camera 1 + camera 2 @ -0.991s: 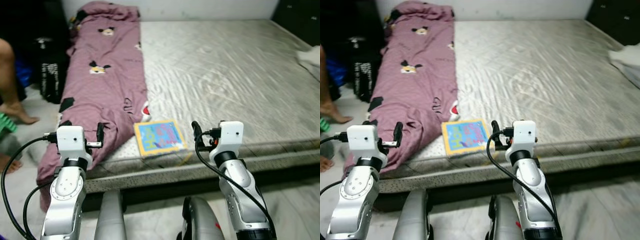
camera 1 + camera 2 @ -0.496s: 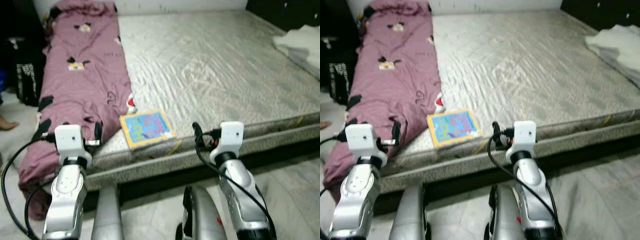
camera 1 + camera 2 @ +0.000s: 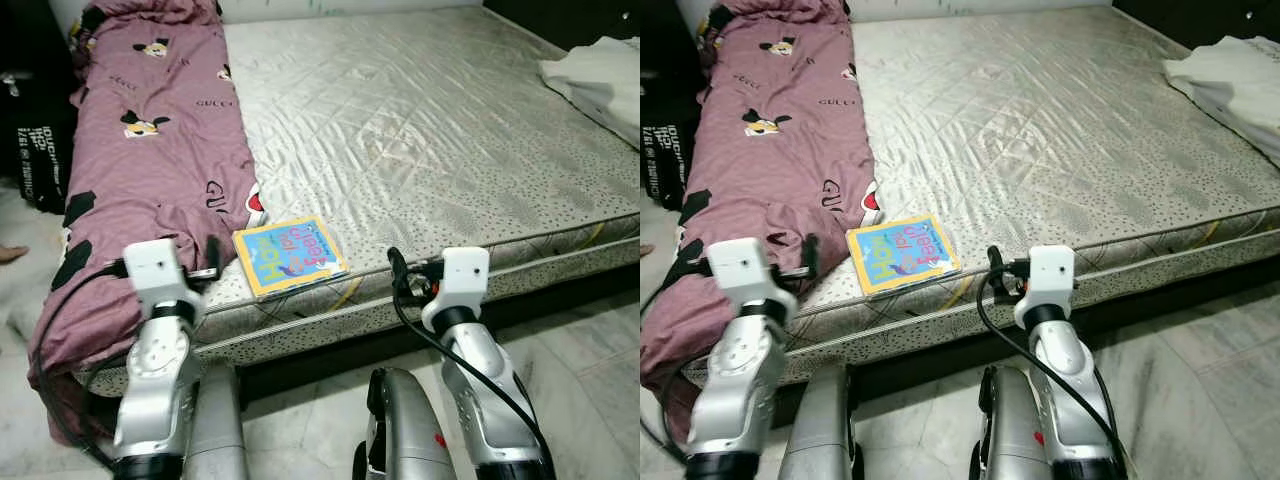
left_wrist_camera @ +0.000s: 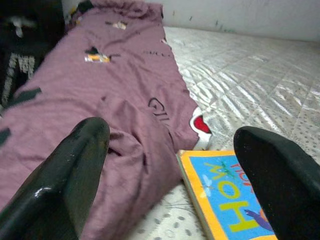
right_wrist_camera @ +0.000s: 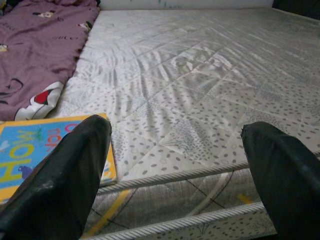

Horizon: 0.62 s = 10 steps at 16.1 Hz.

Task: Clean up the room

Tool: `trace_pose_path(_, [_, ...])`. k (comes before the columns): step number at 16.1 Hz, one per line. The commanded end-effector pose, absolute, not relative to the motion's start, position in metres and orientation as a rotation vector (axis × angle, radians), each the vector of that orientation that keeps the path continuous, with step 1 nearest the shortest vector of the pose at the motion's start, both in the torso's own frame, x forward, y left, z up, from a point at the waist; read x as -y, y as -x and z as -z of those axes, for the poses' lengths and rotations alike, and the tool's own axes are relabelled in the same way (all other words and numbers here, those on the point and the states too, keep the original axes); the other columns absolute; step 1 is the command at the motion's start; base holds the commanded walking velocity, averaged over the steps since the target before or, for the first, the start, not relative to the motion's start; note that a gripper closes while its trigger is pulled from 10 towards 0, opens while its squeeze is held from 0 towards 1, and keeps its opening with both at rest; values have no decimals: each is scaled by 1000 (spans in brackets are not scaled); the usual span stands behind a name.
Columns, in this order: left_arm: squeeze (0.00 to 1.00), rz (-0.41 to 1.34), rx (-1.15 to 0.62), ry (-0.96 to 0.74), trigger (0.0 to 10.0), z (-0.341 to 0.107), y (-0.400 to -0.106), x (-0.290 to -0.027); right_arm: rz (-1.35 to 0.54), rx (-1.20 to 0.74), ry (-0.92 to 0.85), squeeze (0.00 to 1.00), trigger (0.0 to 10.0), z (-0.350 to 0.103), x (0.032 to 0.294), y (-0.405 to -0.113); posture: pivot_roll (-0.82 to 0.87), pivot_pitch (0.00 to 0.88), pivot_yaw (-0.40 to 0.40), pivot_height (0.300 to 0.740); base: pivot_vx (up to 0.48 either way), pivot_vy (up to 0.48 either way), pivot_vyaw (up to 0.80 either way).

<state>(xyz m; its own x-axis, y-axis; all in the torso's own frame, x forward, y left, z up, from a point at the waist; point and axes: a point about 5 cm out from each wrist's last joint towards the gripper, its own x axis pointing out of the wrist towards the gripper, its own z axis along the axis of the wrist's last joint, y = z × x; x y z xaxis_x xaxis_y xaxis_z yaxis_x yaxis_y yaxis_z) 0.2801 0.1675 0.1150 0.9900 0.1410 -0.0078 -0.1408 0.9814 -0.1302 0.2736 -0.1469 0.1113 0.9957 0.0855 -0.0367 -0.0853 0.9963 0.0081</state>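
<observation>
Grey quilted fabric covers the mattress (image 3: 430, 130), which lies low on a pale marble floor (image 3: 590, 350) and runs from the near edge to the far wall. A mauve blanket (image 3: 140, 150) printed with cartoon mice and lettering lies in a long heap down the left side of the mattress, its near end spilling over the edge toward the floor. Just right of that blanket, at the near edge of the mattress, a picture book (image 3: 290, 256) with a blue cover and a yellow border lies flat, its left edge close beside the blanket's folds; whether the two touch is hard to tell.

The left gripper (image 4: 175, 165) hangs at the near left edge of the mattress with its two black fingers (image 4: 75, 170) spread wide, holding nothing. In the left wrist view one finger stands before the blanket and the other before the book's cover, so the book lies just ahead of this gripper and slightly to its right. The right gripper (image 5: 180, 165) is likewise open and empty, held at the near edge of the mattress to the right of the book; in the right wrist view the book's corner shows beside one finger (image 5: 65, 170), with bare mattress between the two.

A white bundle of cloth (image 3: 600, 75) lies at the far right of the mattress. A dark bag (image 3: 35, 150) with white lettering stands on the floor to the left of the blanket
</observation>
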Motion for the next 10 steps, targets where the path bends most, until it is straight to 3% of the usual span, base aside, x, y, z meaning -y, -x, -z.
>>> trace_pose_path(1, [0,-154,-1,146,10000,-114,-283,-167,-84,-18,-20,0,10000,-117,149,-272,11,100,-13,524,0,0,0])
trace_pose_path(3, [0,-155,-27,169,10000,-109,-287,-163,-76,-23,-15,0,10000,-117,151,-269,-4,107,-17,499,0,0,0])
trace_pose_path(6, [0,-165,-53,200,10000,-101,-293,-162,-71,-25,11,0,10000,-120,154,-265,-26,119,-20,499,0,0,0])
trace_pose_path(10, [0,-144,-78,233,10000,-94,-314,-149,-32,-45,74,0,10000,-124,183,-248,-83,140,-23,499,0,0,0])
